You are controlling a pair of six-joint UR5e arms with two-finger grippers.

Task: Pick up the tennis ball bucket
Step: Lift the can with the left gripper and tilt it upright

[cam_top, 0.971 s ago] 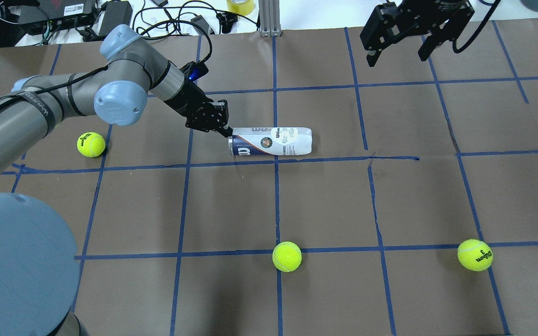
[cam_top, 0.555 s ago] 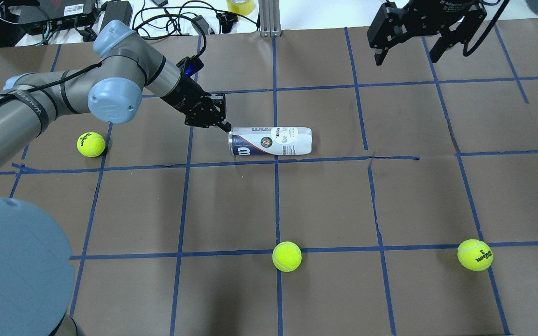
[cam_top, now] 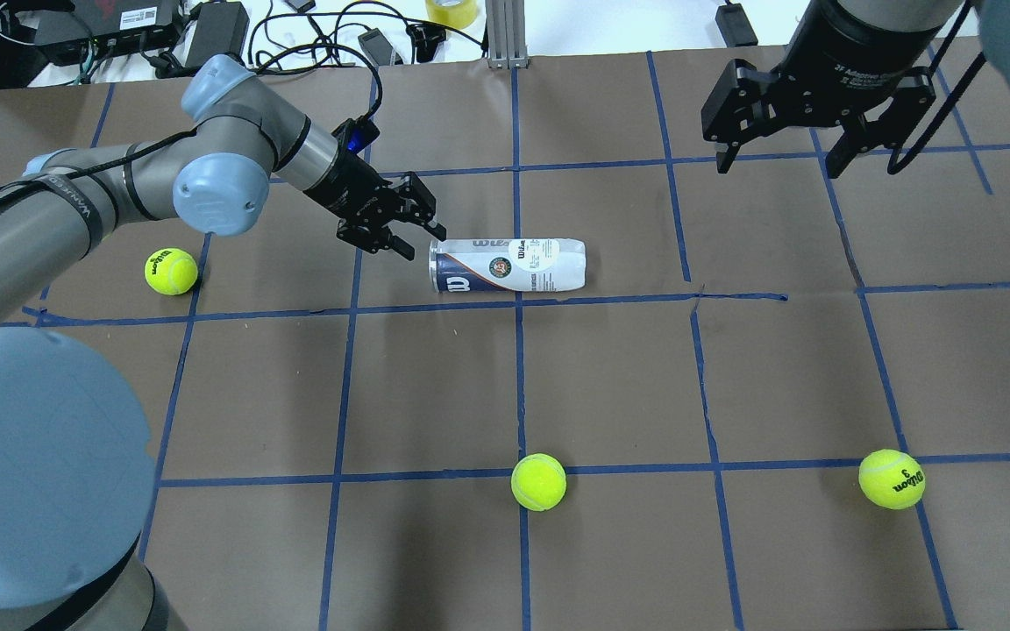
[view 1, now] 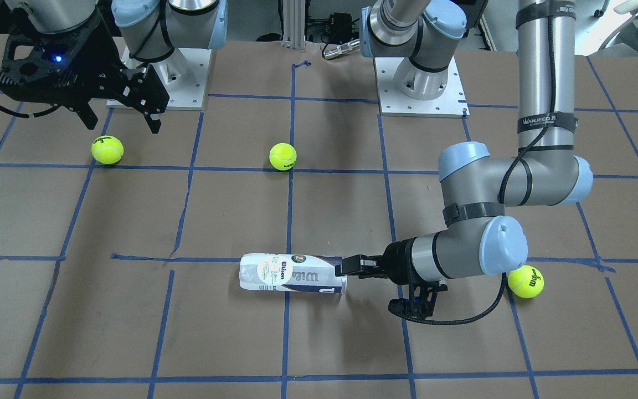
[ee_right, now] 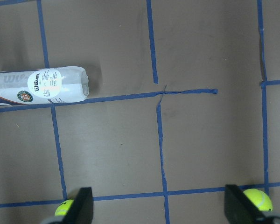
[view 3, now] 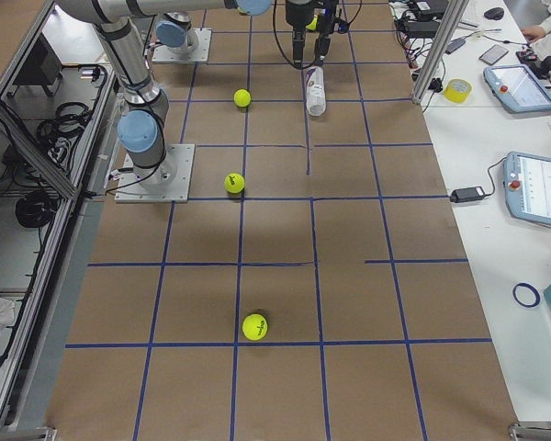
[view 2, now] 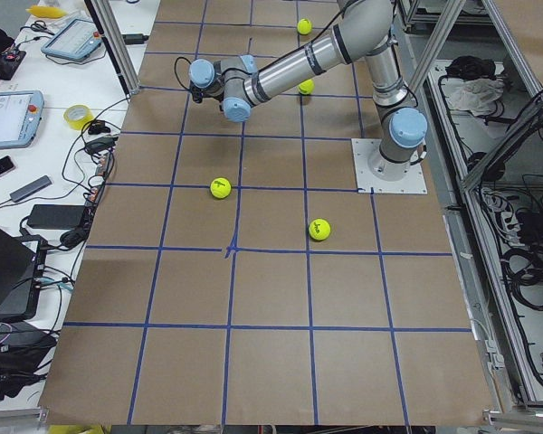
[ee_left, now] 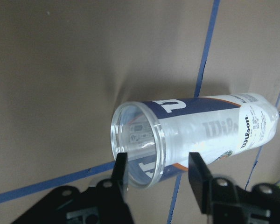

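Note:
The tennis ball bucket (cam_top: 508, 265) is a clear can with a white and navy Wilson label. It lies on its side on the brown table, open end towards my left arm. It also shows in the front view (view 1: 291, 274) and the left wrist view (ee_left: 191, 130). My left gripper (cam_top: 422, 244) is open and low at the open end. In the left wrist view (ee_left: 158, 175) its fingers stand to either side of the rim, not closed on it. My right gripper (cam_top: 781, 162) is open and empty, high above the far right of the table. Its camera sees the can's closed end (ee_right: 37, 86).
Three yellow-green tennis balls lie loose: one by my left forearm (cam_top: 171, 271), one near the front middle (cam_top: 538, 481), one at the front right (cam_top: 892, 478). Blue tape lines grid the table. Cables and boxes (cam_top: 119, 31) lie beyond the far edge.
My left gripper has opened, and its fingers now spread to either side of the can's open end. My right gripper has come nearer. The can has not moved.

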